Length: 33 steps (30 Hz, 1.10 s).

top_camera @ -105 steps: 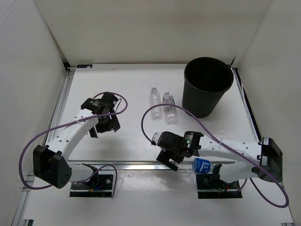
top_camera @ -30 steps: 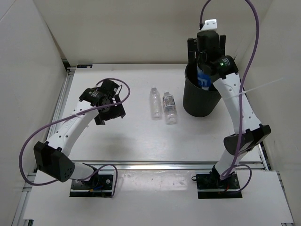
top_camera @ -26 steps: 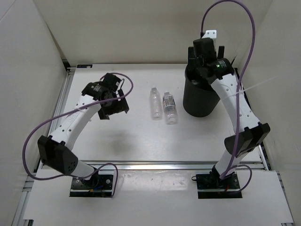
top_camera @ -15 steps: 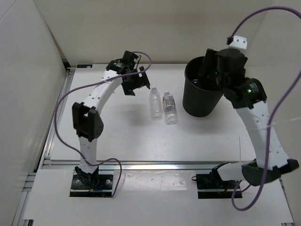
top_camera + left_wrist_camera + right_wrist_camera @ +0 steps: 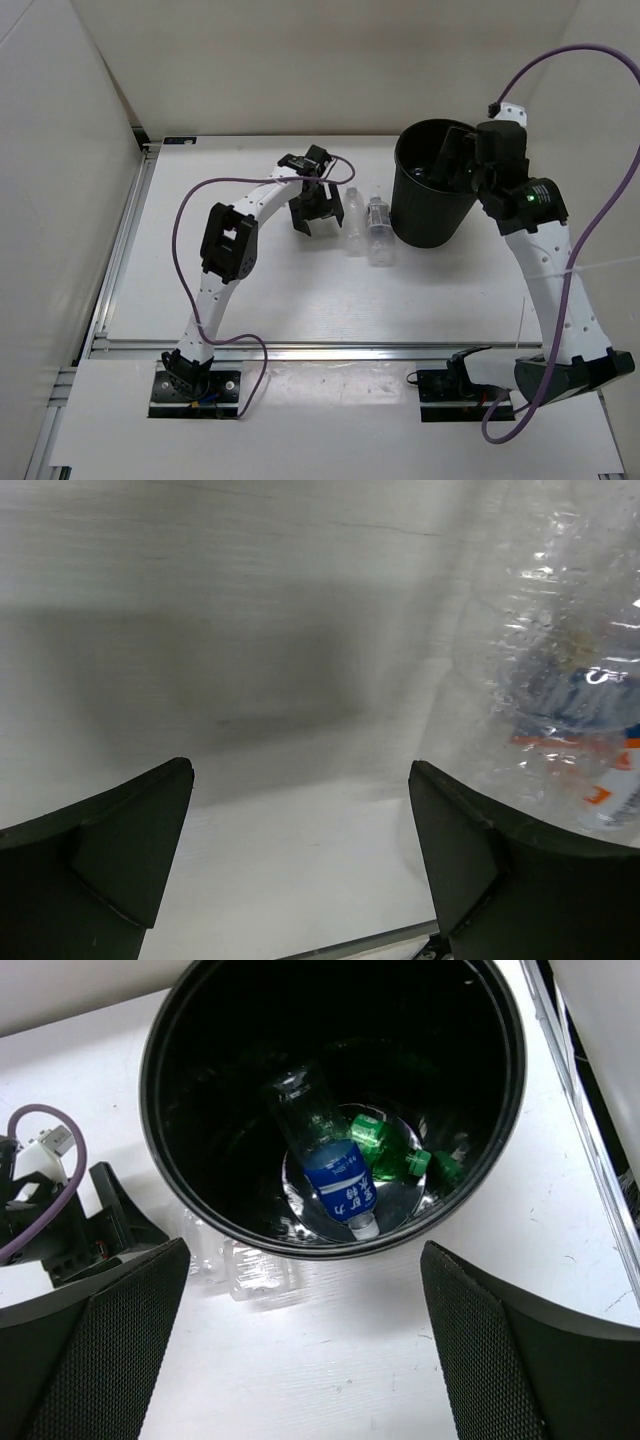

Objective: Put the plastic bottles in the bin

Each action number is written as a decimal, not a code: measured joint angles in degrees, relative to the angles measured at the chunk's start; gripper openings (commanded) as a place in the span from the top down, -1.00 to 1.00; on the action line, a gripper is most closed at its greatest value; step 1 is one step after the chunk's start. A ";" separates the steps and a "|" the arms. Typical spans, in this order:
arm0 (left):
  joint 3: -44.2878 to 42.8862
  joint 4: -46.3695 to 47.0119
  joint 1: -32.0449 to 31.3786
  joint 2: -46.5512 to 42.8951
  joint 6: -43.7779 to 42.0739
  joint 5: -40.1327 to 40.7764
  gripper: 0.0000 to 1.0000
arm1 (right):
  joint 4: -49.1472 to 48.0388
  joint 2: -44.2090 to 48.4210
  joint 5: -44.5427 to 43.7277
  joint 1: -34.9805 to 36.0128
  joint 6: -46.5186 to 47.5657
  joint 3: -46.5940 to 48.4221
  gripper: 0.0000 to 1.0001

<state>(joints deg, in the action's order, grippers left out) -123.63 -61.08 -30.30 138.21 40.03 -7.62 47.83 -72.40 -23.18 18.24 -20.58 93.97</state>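
Observation:
Two clear plastic bottles, one plain [image 5: 352, 220] and one white-labelled [image 5: 378, 232], lie side by side on the table just left of the black bin [image 5: 400, 215]. My left gripper [image 5: 318, 222] is open and empty, low beside them. In the left wrist view [image 5: 300, 820] a clear bottle [image 5: 560, 660] lies by the right finger, not between the fingers. My right gripper [image 5: 448, 165] is open and empty above the bin [image 5: 160, 1140]. The blue-labelled bottle [image 5: 335, 1185] and the green bottle [image 5: 385, 1150] lie inside it. The two clear bottles [image 5: 245, 1268] show outside its wall.
White walls enclose the table on the left, back and right. A metal rail [image 5: 300, 350] runs along the near edge. The left arm's purple cable [image 5: 185, 215] loops over the table's left half. The left gripper also shows in the right wrist view [image 5: 75, 1225].
The right gripper carried the blue-labelled bottle to the bin and let it go inside. The left arm swung right to the two clear bottles, which have shifted right toward the bin.

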 measured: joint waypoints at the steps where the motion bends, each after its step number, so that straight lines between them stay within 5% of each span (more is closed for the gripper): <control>1: -0.17 0.37 -0.28 -0.02 0.09 0.09 -1.00 | 0.04 0.52 0.90 -0.90 0.00 -0.61 -1.00; 13: -0.17 5.92 -0.50 -0.44 0.96 1.79 -1.00 | 0.00 3.80 6.43 -4.00 -1.36 -2.40 -1.00; 33: -3.96 16.98 -3.32 -0.28 -0.24 -11.93 -1.00 | 0.00 6.51 7.26 -5.70 -1.55 -5.31 -1.00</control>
<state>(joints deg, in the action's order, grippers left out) -127.59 -44.10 -33.63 137.93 39.79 -19.55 47.83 -65.89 -15.92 12.53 -22.13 88.66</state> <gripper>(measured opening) 1.000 0.998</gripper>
